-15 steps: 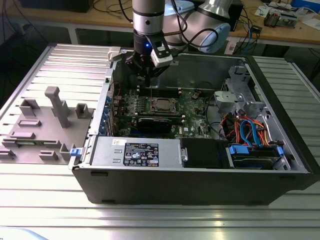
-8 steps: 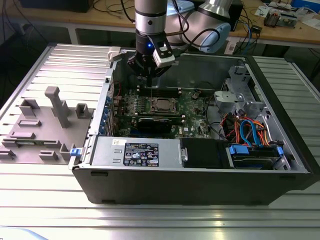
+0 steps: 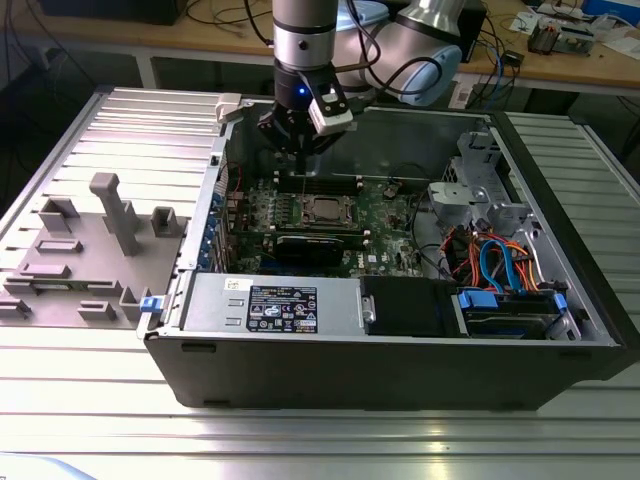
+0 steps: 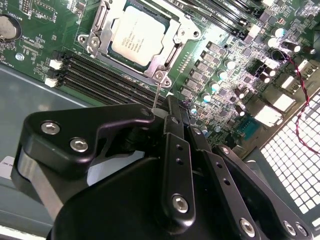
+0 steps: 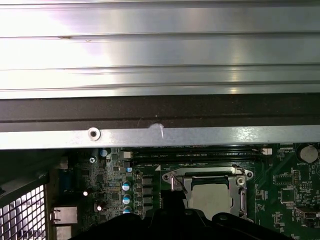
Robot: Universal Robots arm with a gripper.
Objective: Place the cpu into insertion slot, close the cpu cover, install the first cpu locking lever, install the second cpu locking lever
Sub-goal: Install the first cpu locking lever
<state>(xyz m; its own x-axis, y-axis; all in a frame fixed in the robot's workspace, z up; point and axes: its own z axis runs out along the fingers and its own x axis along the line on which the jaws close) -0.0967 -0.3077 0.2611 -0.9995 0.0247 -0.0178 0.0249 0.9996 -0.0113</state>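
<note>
Fixture plate point(image 3: 90, 240): you had the grey block plate lying on the table, left of the case in the exterior view.
Gripper point(image 3: 300, 125): you held it above the far edge of the board, just beyond the socket; its fingers point(image 4: 172, 150) looked drawn together, gripping nothing.
Cpu point(image 4: 137, 36): it sat flat in the slot point(image 5: 172, 176), mid-board.
Cover point(image 4: 175, 34): it lay down around the cpu.
Drive cables point(image 3: 495, 265): they were bundled at the case's right.

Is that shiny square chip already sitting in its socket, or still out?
In. The cpu lies flat inside the insertion slot on the green motherboard, with the cpu cover framing it.
</note>
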